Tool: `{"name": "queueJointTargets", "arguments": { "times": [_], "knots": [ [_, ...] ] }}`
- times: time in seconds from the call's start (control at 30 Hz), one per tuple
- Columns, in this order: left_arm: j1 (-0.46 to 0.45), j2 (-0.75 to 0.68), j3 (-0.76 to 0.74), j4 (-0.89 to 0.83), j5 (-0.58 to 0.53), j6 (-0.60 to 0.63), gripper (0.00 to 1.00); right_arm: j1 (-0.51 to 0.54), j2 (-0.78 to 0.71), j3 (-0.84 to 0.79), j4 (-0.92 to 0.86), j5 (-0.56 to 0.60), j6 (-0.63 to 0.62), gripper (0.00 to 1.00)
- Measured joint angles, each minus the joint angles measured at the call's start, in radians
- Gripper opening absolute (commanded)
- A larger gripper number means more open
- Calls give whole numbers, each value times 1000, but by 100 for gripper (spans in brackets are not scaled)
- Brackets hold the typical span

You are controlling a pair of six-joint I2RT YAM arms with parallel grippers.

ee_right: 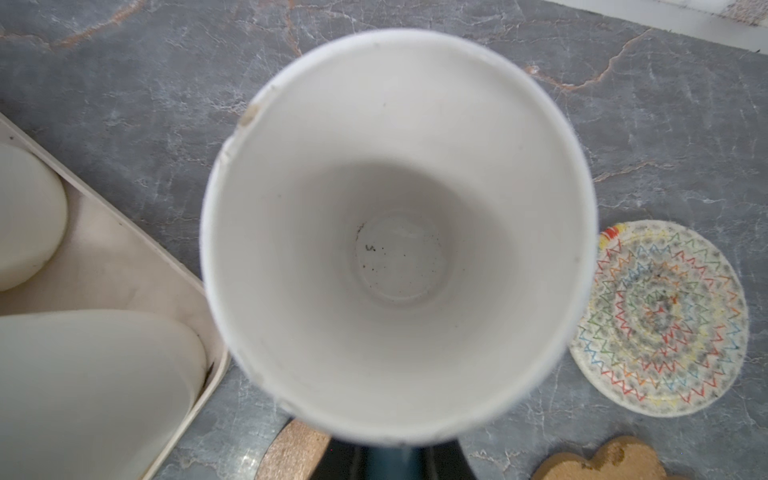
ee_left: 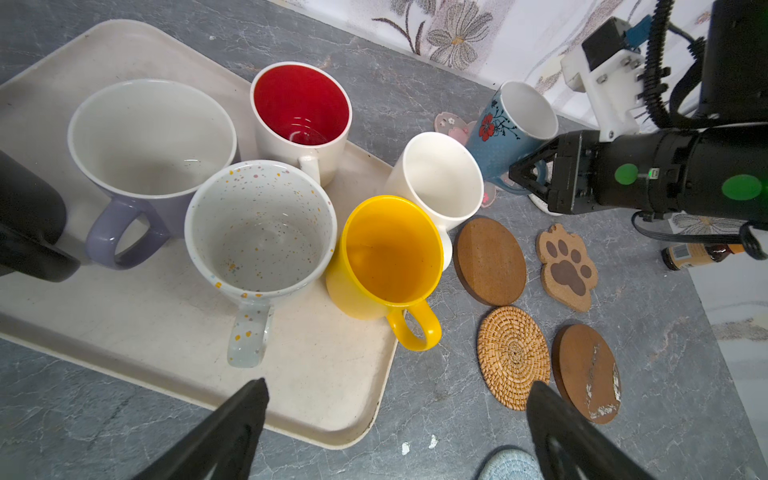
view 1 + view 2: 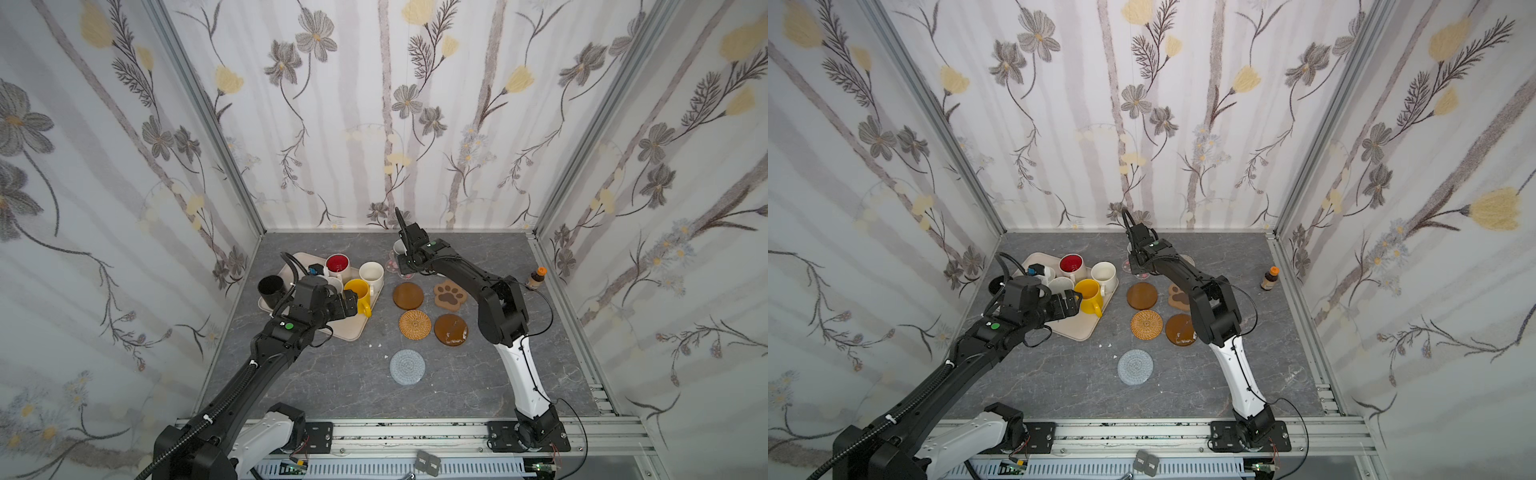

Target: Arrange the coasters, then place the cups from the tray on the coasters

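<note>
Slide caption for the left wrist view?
Right gripper holds the blue mug by its handle at the pink coaster, beside the crowded tray.

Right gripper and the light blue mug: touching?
Touching. The left wrist view shows the right gripper with its fingers closed on the handle of the light blue mug; no gap shows between them.

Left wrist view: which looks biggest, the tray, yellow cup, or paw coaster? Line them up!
1. tray
2. yellow cup
3. paw coaster
The cup's rim sits nearer the camera, so its lead is unsure.
</note>
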Motion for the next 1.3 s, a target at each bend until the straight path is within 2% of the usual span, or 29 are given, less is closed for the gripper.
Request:
{"name": "queueJointTargets", "arguments": {
  "times": [0.67,0.83,1.07,1.3],
  "knots": [
    [1,33,12,0,0,2,100,-19,35,2,89,-16,12,2],
    [1,34,12,0,-1,2,100,-21,42,2,92,-20,19,9],
    [1,33,12,0,-2,2,100,-22,45,2,93,-20,19,13],
    [1,27,12,0,-2,2,100,-23,45,5,97,-19,19,43]
  ]
}}
